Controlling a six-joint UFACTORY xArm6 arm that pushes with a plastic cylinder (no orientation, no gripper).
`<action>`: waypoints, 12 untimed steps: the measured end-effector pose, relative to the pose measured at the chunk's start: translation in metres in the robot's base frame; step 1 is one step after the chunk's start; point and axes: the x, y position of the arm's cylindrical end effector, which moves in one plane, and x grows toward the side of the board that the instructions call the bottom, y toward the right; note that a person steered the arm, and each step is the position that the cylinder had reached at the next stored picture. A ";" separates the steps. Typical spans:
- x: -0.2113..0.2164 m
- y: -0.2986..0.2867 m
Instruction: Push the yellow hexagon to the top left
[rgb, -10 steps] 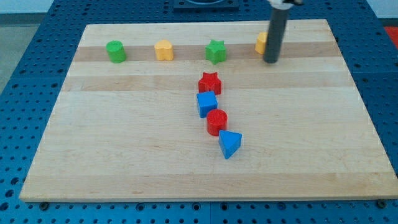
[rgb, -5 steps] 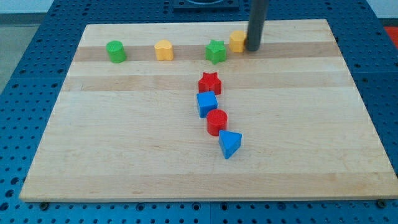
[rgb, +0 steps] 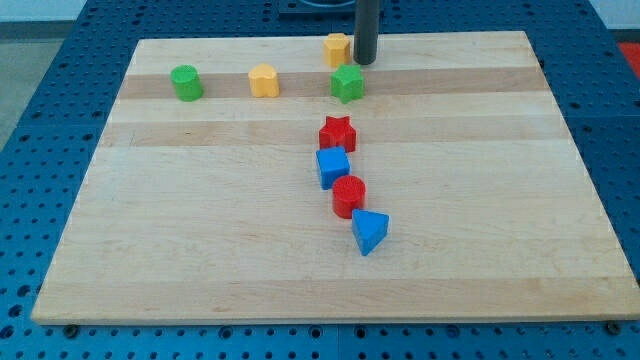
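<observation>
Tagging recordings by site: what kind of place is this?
Probably a lab robot workcell: a pale wooden board lies on a blue perforated metal bench, small coloured plastic blocks like the green star are scattered on it, and my tip is beside the yellow hexagon block.

Just below my tip sits a green star (rgb: 347, 83); leftward, another yellow block (rgb: 263, 80) and a green cylinder (rgb: 185, 82). Further below: red star (rgb: 338, 132), blue cube (rgb: 332, 166), red cylinder (rgb: 349, 195), blue triangle (rgb: 369, 231).

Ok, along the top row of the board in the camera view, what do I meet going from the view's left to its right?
green cylinder → yellow block → yellow hexagon → my tip, right beside the hexagon. The green star sits just below those two, so I leave it out of the order.
</observation>
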 end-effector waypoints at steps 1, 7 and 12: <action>-0.010 0.003; -0.016 -0.067; 0.005 -0.067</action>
